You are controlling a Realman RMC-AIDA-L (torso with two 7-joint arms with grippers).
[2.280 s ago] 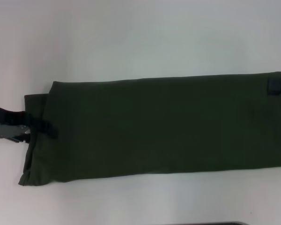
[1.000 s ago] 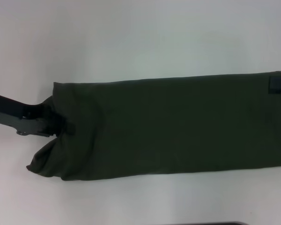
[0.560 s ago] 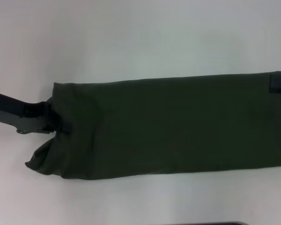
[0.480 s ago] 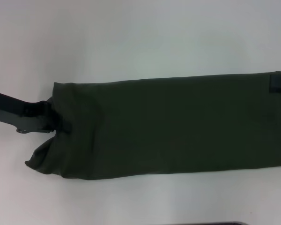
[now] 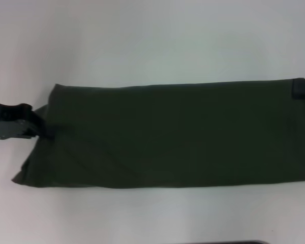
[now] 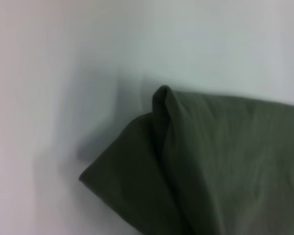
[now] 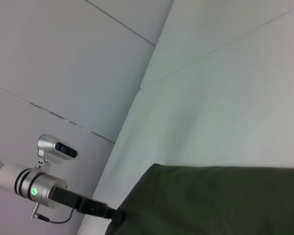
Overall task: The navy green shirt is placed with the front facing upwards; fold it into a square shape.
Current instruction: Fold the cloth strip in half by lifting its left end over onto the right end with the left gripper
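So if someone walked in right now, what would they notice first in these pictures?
A dark green shirt, folded into a long band, lies across the white table from left to right. The left hand sits at its left end, where the cloth is bunched; the right hand sits at the far corner on the right.

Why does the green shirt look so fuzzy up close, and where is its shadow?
Left wrist view: the navy green shirt sits too near, so it is out of focus; a soft grey shadow falls on the table beside its folded corner. Head view: dark, flat, few creases showing.
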